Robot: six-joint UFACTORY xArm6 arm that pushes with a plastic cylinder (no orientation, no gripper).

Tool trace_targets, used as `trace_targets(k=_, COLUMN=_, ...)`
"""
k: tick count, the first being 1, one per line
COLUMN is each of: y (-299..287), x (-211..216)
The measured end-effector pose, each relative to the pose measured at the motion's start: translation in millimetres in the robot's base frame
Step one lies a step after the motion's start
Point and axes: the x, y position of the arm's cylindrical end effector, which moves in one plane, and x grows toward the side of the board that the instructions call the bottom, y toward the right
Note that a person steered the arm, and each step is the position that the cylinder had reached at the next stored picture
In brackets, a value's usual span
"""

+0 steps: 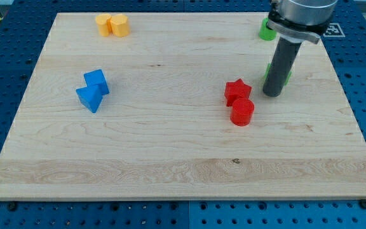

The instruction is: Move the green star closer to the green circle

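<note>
Right side of frame, upper half: my tip point(272, 95) sits on the worktop point(170, 172), directly in front of the green star point(286, 75), which is mostly hidden behind the rod; only green slivers show at the rod's left and right edges. Green circle point(267, 29) lies near the worktop's top edge, partly covered by the arm's collar. No gripper on this rig, so nothing to spread or pinch. Risk: a push not through the star's middle would likely spin it off sideways, toward the frame's right edge. Red star point(237, 91) and red cylinder point(242, 112) sit just left of the tip; a leftward swing would knock them. Star's pointing and long axis cannot be made out.
</note>
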Motion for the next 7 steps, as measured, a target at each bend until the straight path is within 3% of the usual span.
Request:
trace_targets(k=4, y=19, x=-46)
trace_targets(k=5, y=38, x=-18)
trace_targets(k=6, y=47, x=-22)
trace_targets(k=7, y=40, x=-51)
